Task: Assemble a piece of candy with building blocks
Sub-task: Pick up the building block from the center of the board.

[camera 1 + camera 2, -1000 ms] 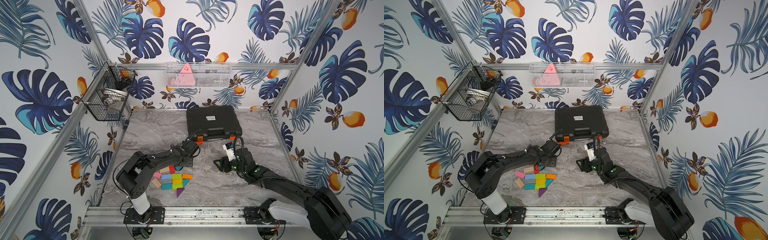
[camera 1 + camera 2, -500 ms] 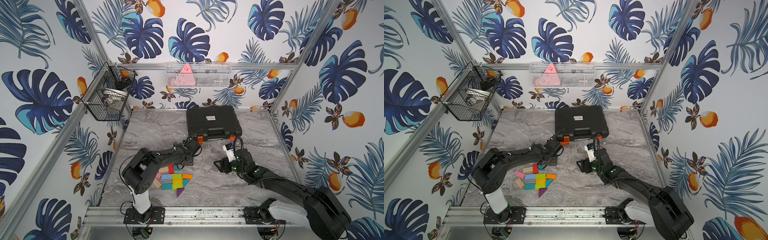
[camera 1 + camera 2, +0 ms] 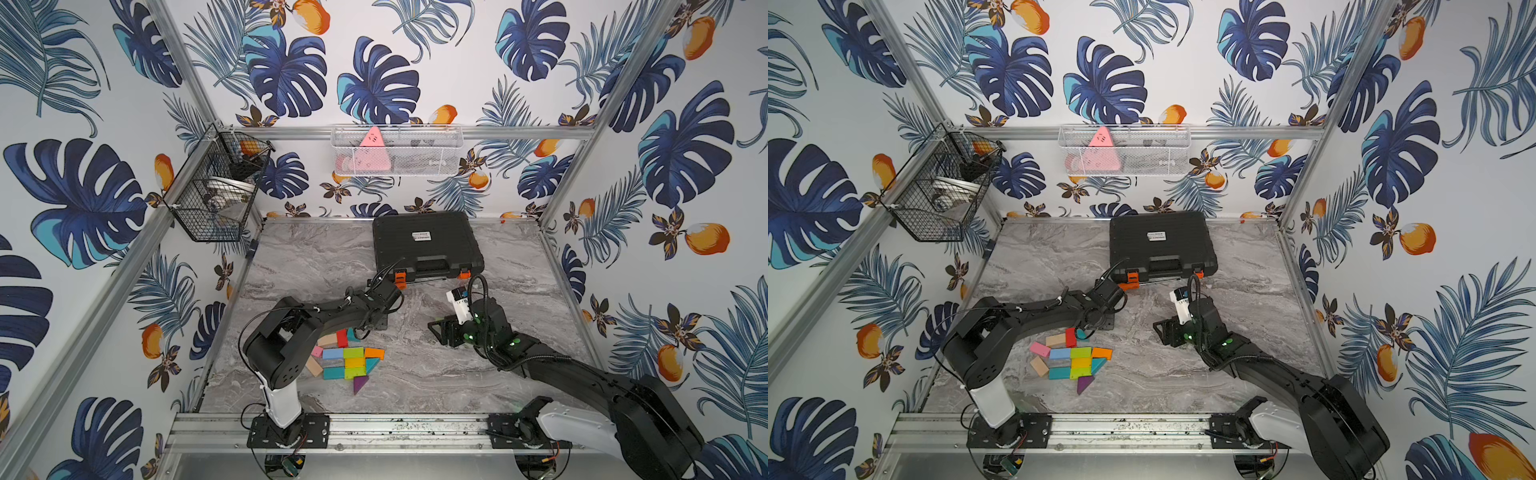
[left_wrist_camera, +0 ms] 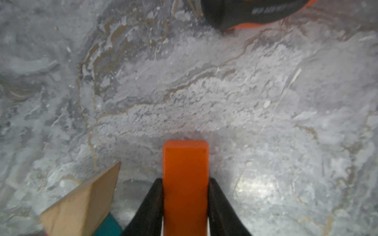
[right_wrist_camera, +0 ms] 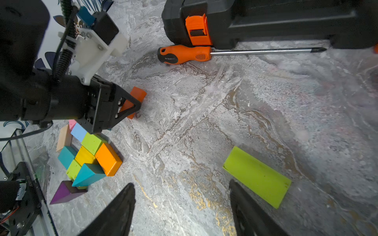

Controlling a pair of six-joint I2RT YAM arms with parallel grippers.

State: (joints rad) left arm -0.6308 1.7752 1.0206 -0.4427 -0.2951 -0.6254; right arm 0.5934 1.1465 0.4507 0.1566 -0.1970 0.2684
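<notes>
Starting at the near edge of the table (image 3: 457, 386): building blocks (image 3: 351, 362), one flat cluster close to the near-left corner, seen in both top views. Contents: purple triangle (image 3: 360, 383) nearest; teal block (image 3: 334, 372) with yellow, lime, light-blue and orange pieces packed touching; plain wood block (image 3: 1039, 365) and pink block (image 3: 1040, 349) on the cluster's left side; red block (image 3: 341, 337) at its far side

Next, left gripper (image 4: 185, 180): fingers (image 4: 153, 204) clenched on a separate orange block (image 4: 185, 163), one black finger pressed to each long side, the block jutting out past the fingertips. Location: just beyond the cluster's far side, toward the table's middle. Whether its lower end touches the table cannot be told. Pose of left arm: base at the near-left corner, elbow raised, forearm reaching low toward the middle, gripper tilted down at the table

Then right gripper (image 5: 182, 196): fingers spread, nothing between them; a lime-green block (image 5: 257, 176) lies flat just beside one finger, outside the gap. Pose of right arm: stretched low from the near-right corner, gripper aimed toward the left arm

Farther on, screwdriver (image 5: 192, 54): orange handle, lying flat along the near side of the black case (image 3: 426, 245), which sits closed at the far edge

On the walls: black wire basket (image 3: 212, 195), left; white mesh basket (image 3: 397, 151), far, holding a pink triangle (image 3: 370, 151)
</notes>
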